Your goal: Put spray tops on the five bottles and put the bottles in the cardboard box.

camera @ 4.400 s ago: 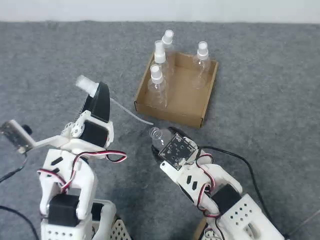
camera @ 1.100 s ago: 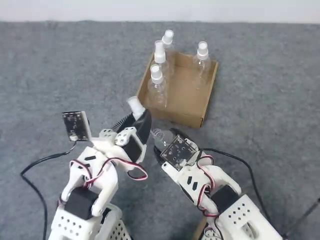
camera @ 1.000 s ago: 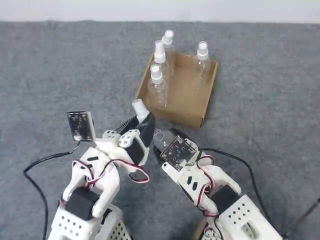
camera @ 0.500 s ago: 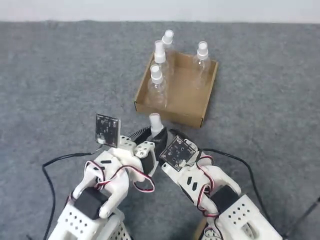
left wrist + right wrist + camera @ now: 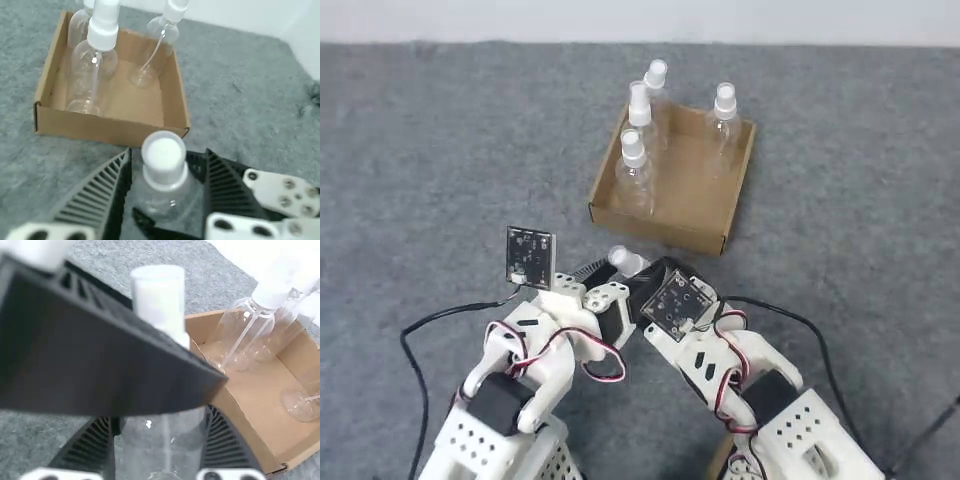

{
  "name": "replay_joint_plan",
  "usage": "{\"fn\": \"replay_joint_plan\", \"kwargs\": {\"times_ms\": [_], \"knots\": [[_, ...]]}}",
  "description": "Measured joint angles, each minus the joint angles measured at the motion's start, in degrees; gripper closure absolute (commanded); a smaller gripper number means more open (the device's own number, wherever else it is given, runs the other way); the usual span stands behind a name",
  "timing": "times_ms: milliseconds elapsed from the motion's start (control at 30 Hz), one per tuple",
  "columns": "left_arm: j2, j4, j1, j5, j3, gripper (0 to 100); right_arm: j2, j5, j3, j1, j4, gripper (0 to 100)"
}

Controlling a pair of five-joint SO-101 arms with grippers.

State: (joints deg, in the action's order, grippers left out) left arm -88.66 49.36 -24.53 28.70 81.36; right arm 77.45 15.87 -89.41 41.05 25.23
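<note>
A clear bottle (image 5: 161, 201) is held tilted between my right gripper's (image 5: 162, 427) jaws, which are shut on its body (image 5: 162, 442). A white spray top (image 5: 163, 154) sits on the bottle's neck, and my left gripper (image 5: 167, 155) is opening around it. From above, the two grippers meet just in front of the cardboard box (image 5: 655, 232), with the spray top (image 5: 622, 262) tilted between them. Several bottles with spray tops stand inside the box, such as one (image 5: 634, 172) near its front left corner. The left gripper's black finger (image 5: 100, 360) crosses in front of the bottle in the right wrist view.
The box (image 5: 100, 125) lies on grey carpet, a short way beyond the held bottle. Its front right part (image 5: 705, 190) holds no bottle. Both arm bases crowd the near edge, with cables (image 5: 790, 315) trailing beside them.
The left arm swung in from the left with the spray top and brought it over the bottle in the right gripper. In the last half second the top dropped lower and tilted.
</note>
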Motion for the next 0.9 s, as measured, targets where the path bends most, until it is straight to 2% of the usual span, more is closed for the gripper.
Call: {"fn": "replay_joint_plan", "kwargs": {"times_ms": [300,667,900], "knots": [[0.0,7.47,1.76,1.41,-3.96,78,0.0,0.0,0.0,0.0,0.0,98.2],[0.0,7.65,1.85,2.99,-4.31,78,0.0,0.0,0.0,-0.18,0.0,98.2],[0.0,8.0,6.59,3.25,-5.63,78,0.0,0.0,0.0,-2.55,-0.97,98.2]]}}
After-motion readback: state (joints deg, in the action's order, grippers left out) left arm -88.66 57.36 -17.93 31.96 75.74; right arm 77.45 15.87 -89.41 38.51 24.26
